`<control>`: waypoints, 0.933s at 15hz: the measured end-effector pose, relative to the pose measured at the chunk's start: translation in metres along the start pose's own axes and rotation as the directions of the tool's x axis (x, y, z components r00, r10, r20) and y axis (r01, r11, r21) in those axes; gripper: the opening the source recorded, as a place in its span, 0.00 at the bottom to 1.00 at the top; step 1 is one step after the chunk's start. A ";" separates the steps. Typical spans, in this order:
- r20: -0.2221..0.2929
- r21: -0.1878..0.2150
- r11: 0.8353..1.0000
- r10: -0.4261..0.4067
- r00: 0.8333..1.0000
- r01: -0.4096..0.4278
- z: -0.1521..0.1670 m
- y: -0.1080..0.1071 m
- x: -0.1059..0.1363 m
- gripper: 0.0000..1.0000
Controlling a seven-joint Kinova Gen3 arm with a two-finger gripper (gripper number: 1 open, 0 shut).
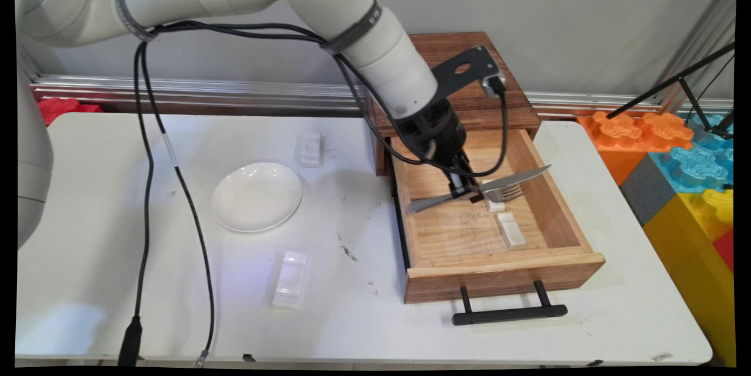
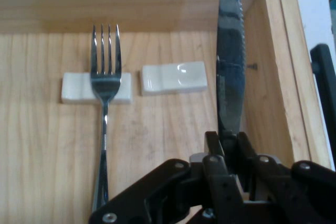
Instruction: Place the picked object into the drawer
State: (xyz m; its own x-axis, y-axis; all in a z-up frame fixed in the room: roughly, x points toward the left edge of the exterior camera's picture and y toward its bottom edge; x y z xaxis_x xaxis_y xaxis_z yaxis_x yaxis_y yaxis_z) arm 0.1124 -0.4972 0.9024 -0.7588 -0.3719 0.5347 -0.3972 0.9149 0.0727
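My gripper [image 1: 463, 188] is shut on a serrated table knife [image 1: 516, 178], held above the inside of the open wooden drawer [image 1: 504, 273], blade pointing towards the drawer's right wall. In the hand view the knife [image 2: 231, 66] runs straight away from the gripper [image 2: 231, 156], near the drawer's side wall [image 2: 273, 51]. A fork [image 2: 105, 82] lies on the drawer floor beside it, its head on a white rest [image 2: 73, 88]. A second white rest [image 2: 173, 77] lies bare between fork and knife. In the main view the fork [image 1: 511, 193] lies just under the blade.
The drawer hangs out of a dark wooden cabinet [image 1: 469, 53], with a black handle [image 1: 507, 312] towards the near edge. A white plate [image 1: 256, 195] and two white rests [image 1: 311, 149] [image 1: 291, 279] lie on the table's left half. Coloured foam blocks [image 1: 675, 159] stand at the right.
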 end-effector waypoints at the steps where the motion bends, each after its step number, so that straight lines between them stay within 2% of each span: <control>1: -0.006 0.000 1.000 -0.003 1.000 0.003 0.007 0.000 0.004 0.00; 7: -0.013 0.001 1.000 -0.010 1.000 0.010 0.035 -0.001 0.009 0.00; 14: 0.001 -0.002 1.000 -0.018 1.000 0.018 0.067 -0.003 0.002 0.00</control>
State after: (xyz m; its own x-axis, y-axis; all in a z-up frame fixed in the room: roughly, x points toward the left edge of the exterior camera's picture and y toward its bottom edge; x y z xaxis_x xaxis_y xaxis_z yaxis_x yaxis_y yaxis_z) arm 0.0774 -0.5111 0.8471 -0.7522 -0.3884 0.5323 -0.4095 0.9084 0.0842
